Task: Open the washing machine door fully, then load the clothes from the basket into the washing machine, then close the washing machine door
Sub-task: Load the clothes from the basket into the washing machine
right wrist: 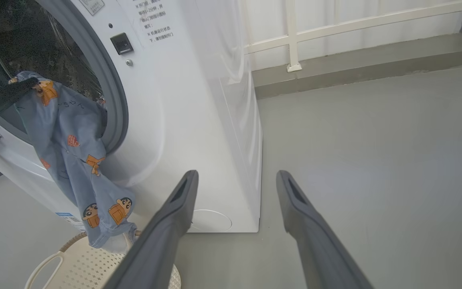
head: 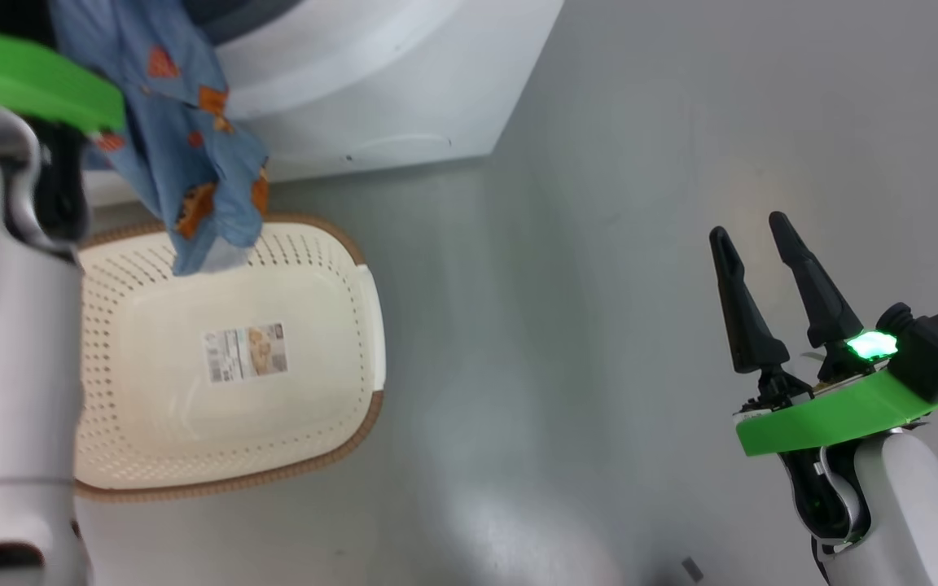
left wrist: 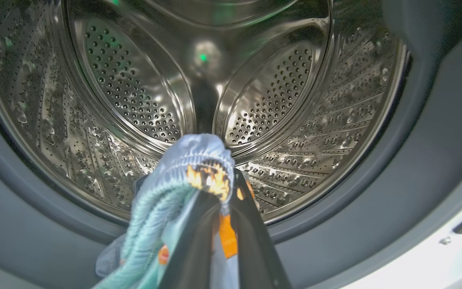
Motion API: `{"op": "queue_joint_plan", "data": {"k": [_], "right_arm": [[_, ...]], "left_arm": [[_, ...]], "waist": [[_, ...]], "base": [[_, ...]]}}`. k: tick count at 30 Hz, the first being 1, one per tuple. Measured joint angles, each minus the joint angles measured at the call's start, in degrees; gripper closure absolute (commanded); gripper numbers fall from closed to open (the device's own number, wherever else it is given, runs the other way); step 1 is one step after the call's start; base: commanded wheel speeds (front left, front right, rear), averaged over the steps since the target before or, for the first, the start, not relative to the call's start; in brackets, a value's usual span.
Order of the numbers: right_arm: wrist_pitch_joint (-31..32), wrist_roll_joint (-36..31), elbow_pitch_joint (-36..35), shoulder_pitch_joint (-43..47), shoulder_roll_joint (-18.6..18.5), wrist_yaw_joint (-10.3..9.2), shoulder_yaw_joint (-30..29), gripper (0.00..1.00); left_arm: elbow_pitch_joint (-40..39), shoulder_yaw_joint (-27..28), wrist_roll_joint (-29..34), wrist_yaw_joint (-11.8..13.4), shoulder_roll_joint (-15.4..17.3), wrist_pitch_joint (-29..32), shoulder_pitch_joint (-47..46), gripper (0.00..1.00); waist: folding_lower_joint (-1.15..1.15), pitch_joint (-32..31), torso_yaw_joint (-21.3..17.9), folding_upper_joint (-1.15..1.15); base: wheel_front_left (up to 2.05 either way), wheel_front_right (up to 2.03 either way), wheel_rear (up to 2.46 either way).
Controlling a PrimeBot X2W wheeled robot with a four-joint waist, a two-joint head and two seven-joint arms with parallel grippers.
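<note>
Presently, one garment of the clothes (head: 184,155) is held at the mouth of the washing machine (head: 371,98). The left jaws are clamped together on its upper edge, so that it can be carried over the gasket (left wrist: 415,160) into the steel drum (left wrist: 134,92). Most of the fabric hangs outside, down the white front to the far rim of the basket (head: 359,268), whose floor is bare except for a label (head: 245,352). The right jaws stand wide apart and empty, well to the right above the floor (head: 599,325), presumably so that the opening is left free. Loading is judged nearly complete.
</note>
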Motion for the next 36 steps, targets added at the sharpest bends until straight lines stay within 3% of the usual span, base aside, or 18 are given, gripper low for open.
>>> {"op": "queue_joint_plan", "data": {"k": [10,19,25,31,32,33,34,35,36], "right_arm": [[0.0,-0.1,0.2,-2.1,0.6,0.0,0.7,0.0],[0.0,-0.1,0.1,-2.7,1.8,0.0,1.1,0.0],[0.0,-0.3,-0.2,-3.9,2.3,0.0,2.6,0.0],[0.0,-0.4,-0.2,-5.1,3.0,0.0,2.9,0.0],[0.0,-0.4,-0.1,-5.5,3.1,0.0,2.9,0.0],[0.0,-0.4,0.0,-5.7,3.2,0.0,3.0,0.0],[0.0,-0.4,0.0,-5.9,3.3,0.0,3.1,0.0],[0.0,-0.4,0.1,-5.9,3.4,0.0,3.3,0.0],[0.0,-0.4,0.1,-5.9,3.4,0.0,3.5,0.0]], "left_arm": [[14.3,0.5,0.0,-0.7,1.5,-2.0,-14.7,1.0],[22.2,-0.9,1.1,-0.9,2.6,-3.0,-24.1,1.0],[22.7,-1.8,3.4,-0.9,2.8,-5.9,-30.4,1.0],[16.7,-0.4,5.4,0.1,3.6,-6.5,-32.0,1.0],[16.7,-0.2,5.8,0.2,3.5,-6.5,-31.8,0.9],[17.0,0.0,6.1,0.5,3.4,-6.5,-31.3,0.61],[17.8,0.2,6.1,0.7,3.2,-6.5,-30.7,0.22],[19.1,0.3,6.0,0.7,2.8,-6.5,-30.2,0.0],[20.1,0.3,6.0,0.6,2.4,-6.5,-29.7,0.0]], "waist": [[-0.01,7.1,-1.6,0.0],[0.0,11.8,-3.6,0.0],[0.0,14.2,-4.7,0.0],[-0.01,16.4,-5.1,0.0],[0.0,16.7,-5.0,0.0],[0.0,16.8,-4.9,0.0],[0.0,16.9,-4.8,0.0],[0.0,16.9,-4.7,0.0],[0.0,16.9,-4.6,0.0]], "base": [[0.0,0.0,0.0],[0.0,0.0,0.0],[0.0,0.0,0.0],[0.0,0.0,0.0],[0.0,0.0,0.0],[0.0,0.0,0.0],[0.0,0.0,0.0],[0.0,0.0,0.0],[0.0,0.0,0.0]]}}
